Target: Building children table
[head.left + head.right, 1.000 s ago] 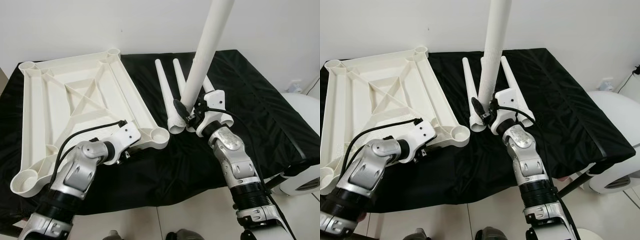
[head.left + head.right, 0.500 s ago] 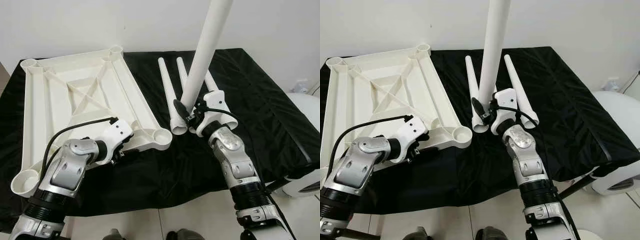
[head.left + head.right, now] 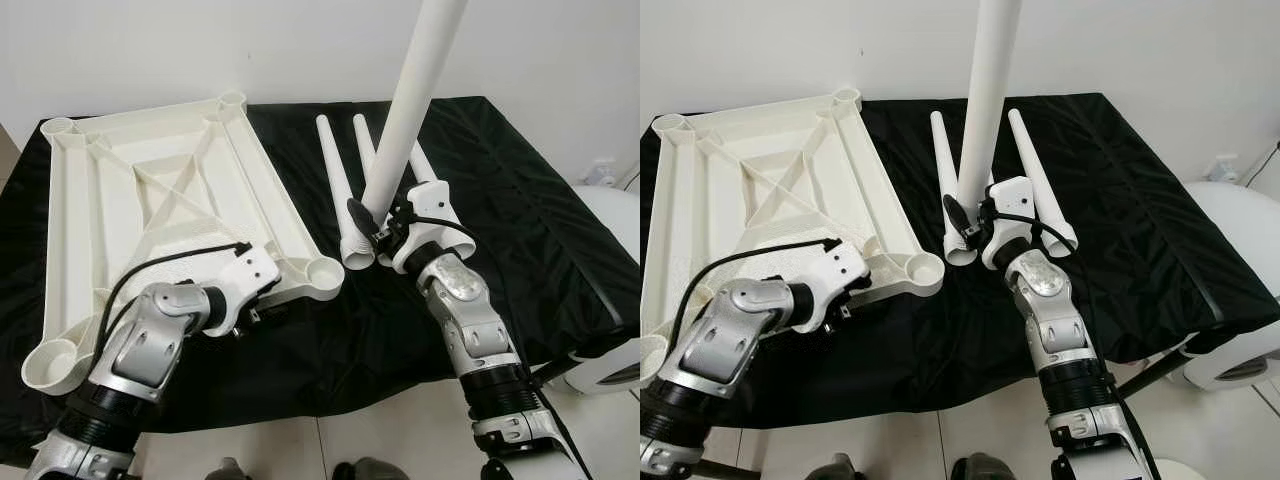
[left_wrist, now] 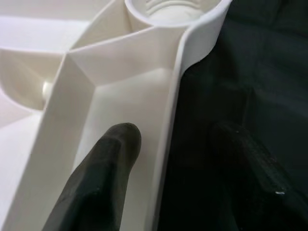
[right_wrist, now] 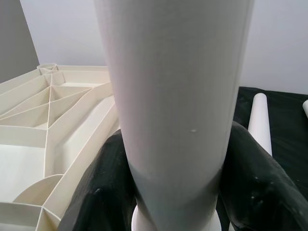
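1. On the black-draped table (image 3: 520,210), the inverted white tabletop (image 3: 150,200) lies at the robot's left, with spare legs (image 3: 335,190) beside it.
2. Left gripper (image 4: 168,144): fingers spread, straddling the tabletop's near edge wall beside the corner socket (image 3: 322,270); compared with half a second ago, the arm has shifted toward that socket.
3. Right gripper (image 3: 375,232): fingers clenched on the raised leg (image 3: 405,120), held upright as before.
4. Judgement: bracing is nearly set, so seating the leg comes next.
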